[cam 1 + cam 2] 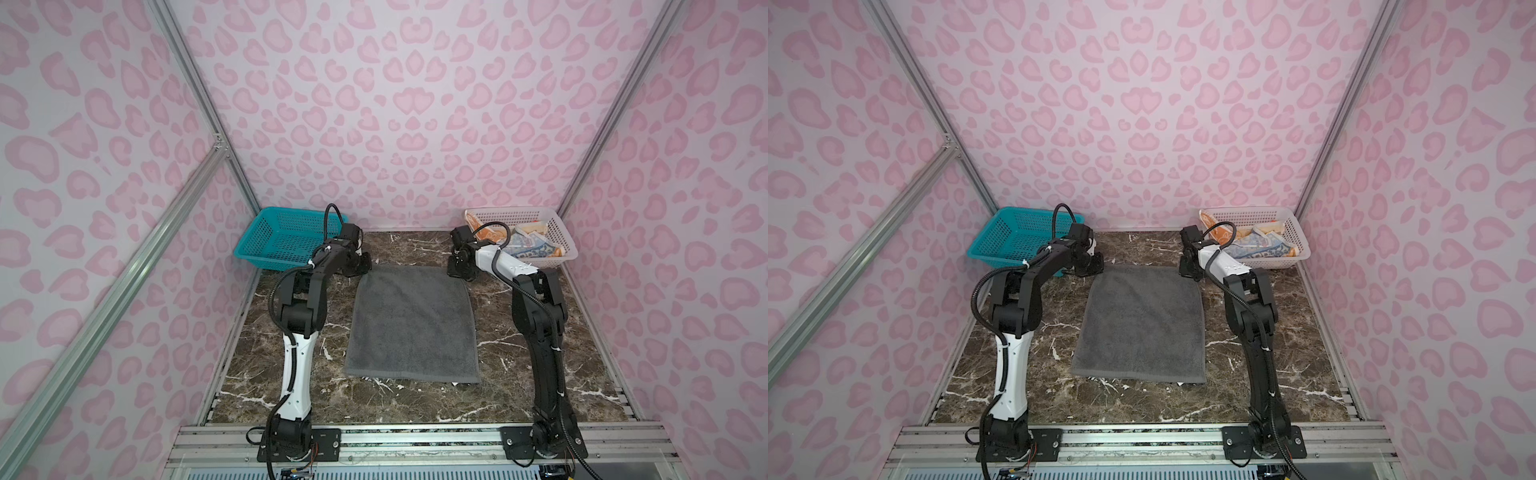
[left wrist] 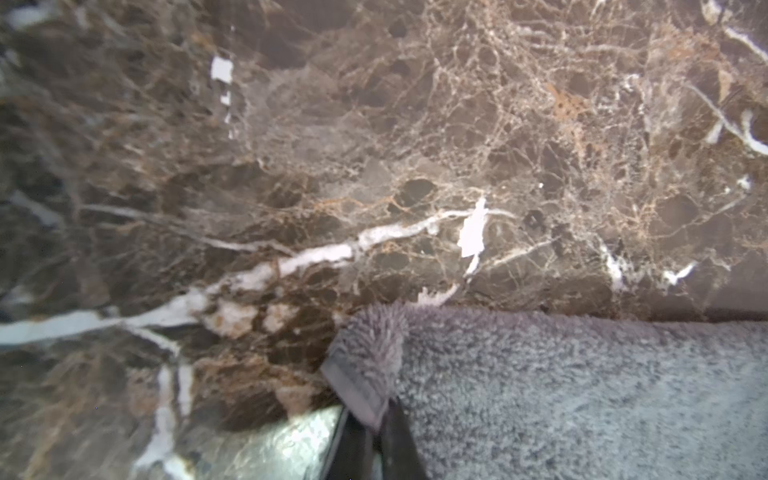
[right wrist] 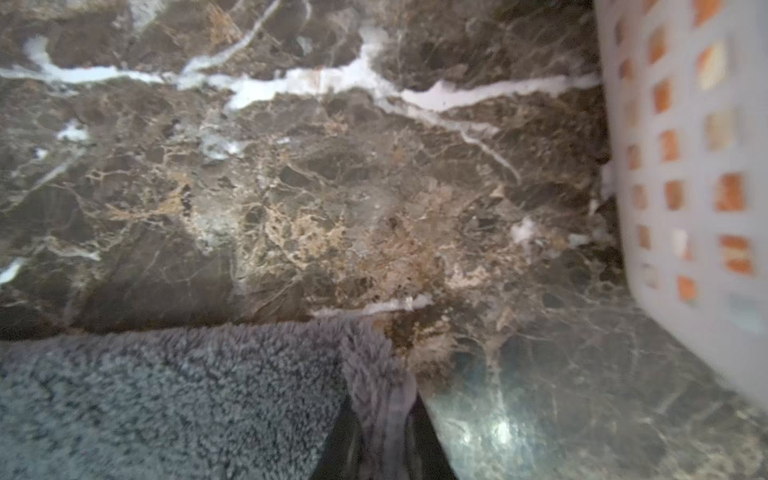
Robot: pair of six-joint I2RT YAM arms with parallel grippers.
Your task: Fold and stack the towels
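Observation:
A dark grey terry towel (image 1: 411, 324) (image 1: 1140, 324) lies flat in the middle of the marble table in both top views. My left gripper (image 1: 359, 270) (image 2: 376, 419) is at its far left corner, shut on that corner, which is pinched up between the black fingers. My right gripper (image 1: 459, 272) (image 3: 386, 415) is closing on the far right corner. An orange towel (image 1: 484, 232) and a multicolour towel (image 1: 532, 245) lie crumpled in the white basket (image 1: 567, 249).
A teal basket (image 1: 253, 239) stands at the back left, close behind my left arm. The white basket's wall (image 3: 685, 166) is close beside my right gripper. Aluminium rails run along the table's sides and front edge (image 1: 415, 436).

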